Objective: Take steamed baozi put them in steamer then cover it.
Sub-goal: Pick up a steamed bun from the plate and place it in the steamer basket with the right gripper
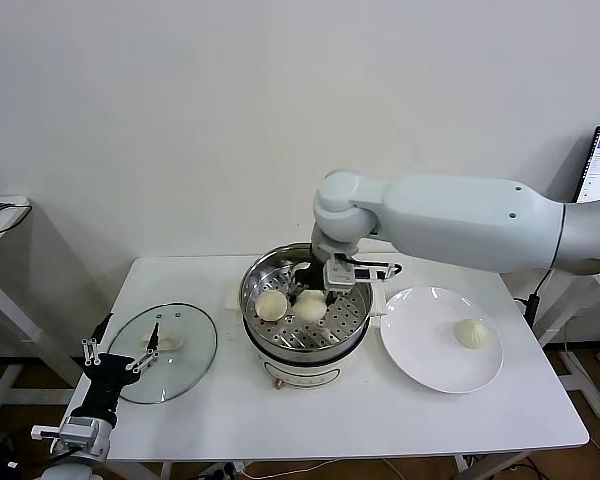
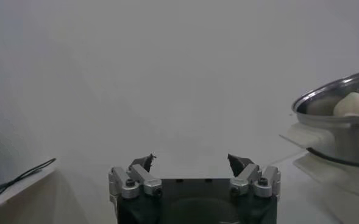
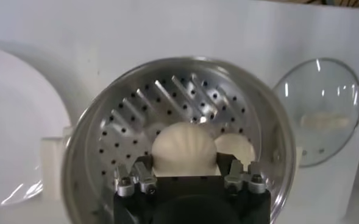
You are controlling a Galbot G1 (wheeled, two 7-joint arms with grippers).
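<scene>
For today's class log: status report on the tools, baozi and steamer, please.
Right tool in steamer, shut on baozi. Another baozi on tray, one on plate. Left tool open, parked by lid.

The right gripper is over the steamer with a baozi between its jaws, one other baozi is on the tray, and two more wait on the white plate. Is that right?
Not quite. The head view shows only one baozi left on the white plate, not two. The rest holds: the right gripper is over the steamer with a baozi between its jaws, and another baozi sits on the tray.
</scene>
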